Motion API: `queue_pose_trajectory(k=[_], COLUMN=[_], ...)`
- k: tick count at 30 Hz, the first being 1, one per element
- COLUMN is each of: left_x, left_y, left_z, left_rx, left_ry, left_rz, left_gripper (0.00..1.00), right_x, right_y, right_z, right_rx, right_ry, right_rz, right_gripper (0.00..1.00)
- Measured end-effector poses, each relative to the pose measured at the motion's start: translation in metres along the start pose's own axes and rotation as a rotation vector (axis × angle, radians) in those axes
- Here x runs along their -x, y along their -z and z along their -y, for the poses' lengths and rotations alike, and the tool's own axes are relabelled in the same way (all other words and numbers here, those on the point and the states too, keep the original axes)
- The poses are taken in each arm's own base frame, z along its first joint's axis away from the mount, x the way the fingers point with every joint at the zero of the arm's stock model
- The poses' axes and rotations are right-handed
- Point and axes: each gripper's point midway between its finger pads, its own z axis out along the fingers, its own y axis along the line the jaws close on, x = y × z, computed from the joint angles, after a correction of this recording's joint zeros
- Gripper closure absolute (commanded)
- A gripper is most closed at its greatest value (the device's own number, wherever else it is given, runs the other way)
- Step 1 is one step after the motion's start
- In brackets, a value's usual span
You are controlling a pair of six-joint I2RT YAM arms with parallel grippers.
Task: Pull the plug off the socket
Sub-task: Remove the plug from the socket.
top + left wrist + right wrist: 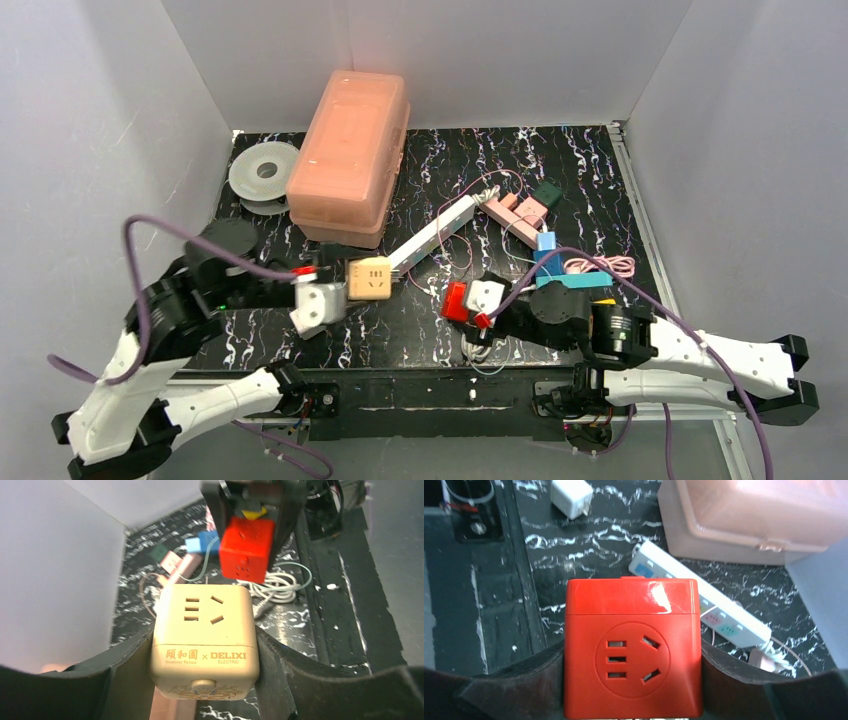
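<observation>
We see the left fingers [348, 284] closed on a beige socket cube [205, 640], one dark finger pressed against each side of it. The cube is held clear of the bench [600, 180], near its front edge and left of centre. In the left wrist view its upper face shows socket slots, and its near face carries a printed brand name with a small round button below.

The right fingers [468, 303] grip a red socket cube [631, 650] in the same way, clamped on its two sides, with a round socket face turned to the right wrist camera. From above, the red cube sits right of the beige one. The two are apart, with bare bench showing between them. We can tell from the top view that the beige cube carries plug pins, on the side facing the red one.

Behind the beige cube a white power strip [440, 228] lies at a slant, running up toward a group of pink adapters [515, 212]. A large pink lidded box [350, 150] stands at the back left, with a clear spool [264, 175] just beside it. A blue cube [546, 241] and a coiled pink cable [600, 265] lie to the right, and a white cable coil [277, 585] lies on the bench beneath the red cube.
</observation>
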Motion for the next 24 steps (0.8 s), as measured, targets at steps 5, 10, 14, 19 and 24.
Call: queue_pose_trajectory(k=[5,10,14,19,24], left_x=[0.03,0.03,0.01,-0.053,-0.166], left_y=[0.034,0.039,0.031,0.007,-0.014], left_z=[-0.005,-0.006,-0.003,0.016,0.056], left_rx=[0.09,0.105,0.106,0.067,-0.001], left_ry=[-0.068,-0.07,-0.035,0.1,0.362], left_rz=[0.08,0.07,0.019,-0.154,-0.48], left_gripper=[1.0,1.0,1.0,1.0,1.0], right_x=[-0.035,-0.045,-0.041,-0.035,-0.057], right_y=[-0.006,0.001,0.012,0.028,0.038], right_z=[-0.005,0.003,0.019,0.05,0.094], right_rx=[-0.025,-0.085,-0.177,-0.364,-0.606], right_ry=[-0.011,-0.039,-0.089,-0.228,-0.519], right_rz=[-0.096,-0.109,-0.098,-0.146,-0.319], right_gripper=[0.99,0.99,0.99,0.99,0.99])
